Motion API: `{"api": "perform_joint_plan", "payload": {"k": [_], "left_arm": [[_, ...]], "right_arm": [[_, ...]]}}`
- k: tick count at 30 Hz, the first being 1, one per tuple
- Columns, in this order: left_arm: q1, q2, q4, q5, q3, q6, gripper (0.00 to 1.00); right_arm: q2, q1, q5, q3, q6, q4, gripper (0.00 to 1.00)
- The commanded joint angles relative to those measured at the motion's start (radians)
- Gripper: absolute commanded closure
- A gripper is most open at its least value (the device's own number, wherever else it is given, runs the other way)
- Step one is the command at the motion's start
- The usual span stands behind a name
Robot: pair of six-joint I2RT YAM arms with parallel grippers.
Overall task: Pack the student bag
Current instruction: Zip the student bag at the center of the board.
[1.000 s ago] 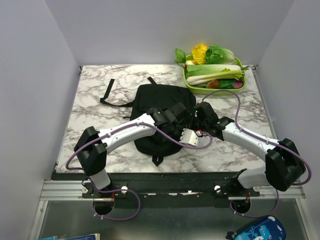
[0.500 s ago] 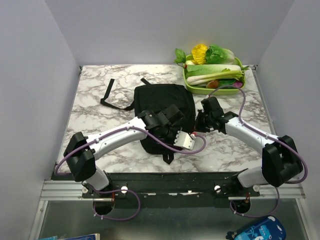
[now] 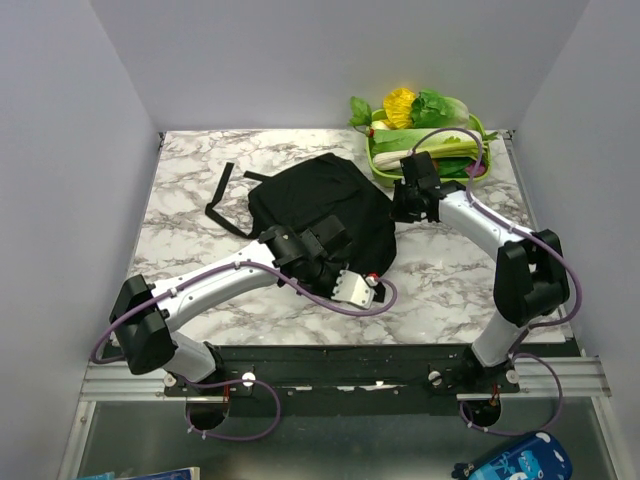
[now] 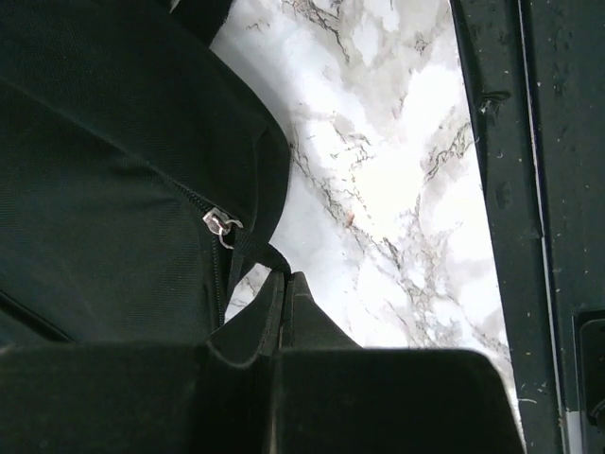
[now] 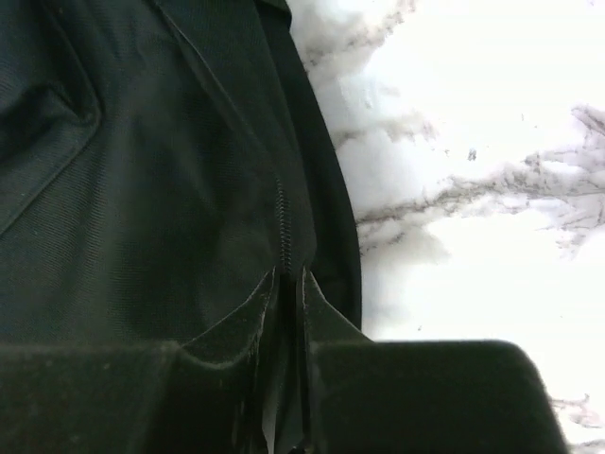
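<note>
The student bag (image 3: 320, 205), a soft black backpack, lies in the middle of the marble table with a strap (image 3: 222, 190) trailing left. My left gripper (image 3: 372, 276) is at the bag's near right corner. In the left wrist view it (image 4: 284, 280) is shut on a black strap of the bag (image 4: 104, 161), next to a metal zipper pull (image 4: 219, 225). My right gripper (image 3: 398, 212) is at the bag's right edge. In the right wrist view it (image 5: 290, 276) is shut on the bag's (image 5: 142, 189) fabric at the zipper line (image 5: 282, 213).
A green tray (image 3: 385, 176) of vegetables stands at the far right corner, close behind my right wrist. The table's black front rail (image 4: 529, 189) runs near my left gripper. A blue case (image 3: 515, 460) lies below the table at the front right.
My right gripper has moved toward the far side, dragging and turning the bag away from the front edge. The right arm has stretched out toward the tray.
</note>
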Motion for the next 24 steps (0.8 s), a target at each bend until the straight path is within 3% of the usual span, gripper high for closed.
{"api": "perform_joint_plan", "payload": {"k": [1, 6, 8, 15, 24], "left_arm": [[-0.004, -0.035, -0.073, 0.04, -0.007, -0.043, 1.0], [-0.004, 0.002, 0.051, -0.006, 0.002, -0.078, 1.0], [-0.002, 0.023, 0.114, -0.049, 0.014, -0.083, 1.0], [0.039, 0.118, 0.148, -0.073, 0.094, -0.072, 1.0], [0.05, 0.108, 0.117, -0.084, 0.096, -0.046, 1.0]], "right_arm": [[0.039, -0.008, -0.029, 0.097, -0.047, 0.081, 0.71], [-0.045, 0.007, -0.083, 0.049, -0.03, 0.072, 0.42], [-0.129, 0.011, -0.092, -0.019, 0.006, 0.05, 0.38], [-0.361, 0.147, -0.187, -0.271, 0.175, 0.026, 0.33], [-0.285, 0.282, -0.315, -0.316, 0.312, 0.096, 0.26]]}}
